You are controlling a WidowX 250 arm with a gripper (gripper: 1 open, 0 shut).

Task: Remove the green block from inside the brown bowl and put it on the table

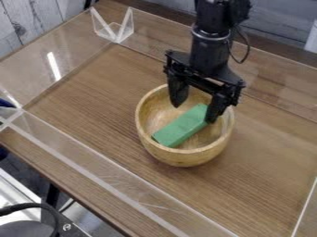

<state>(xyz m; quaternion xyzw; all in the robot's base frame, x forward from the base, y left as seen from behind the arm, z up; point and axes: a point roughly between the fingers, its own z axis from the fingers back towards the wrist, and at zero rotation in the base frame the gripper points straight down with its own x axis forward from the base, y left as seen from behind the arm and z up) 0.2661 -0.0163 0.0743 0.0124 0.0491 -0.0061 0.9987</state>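
Gripper [199,100] open over green block [181,127] in brown bowl [158,143], acrylic walls [87,162] around.

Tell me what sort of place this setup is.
Probably a lab test bench: a wood-grain table fenced by clear acrylic walls, with one robot hand open over a brown bowl holding a green block.

all-black arm, cylindrical wrist segment stacked in short sections, thin black cable looping off its right side, wide crossbar at base, tool [202,100] with two slim straight black fingers [177,91], matte finish, no visible markings
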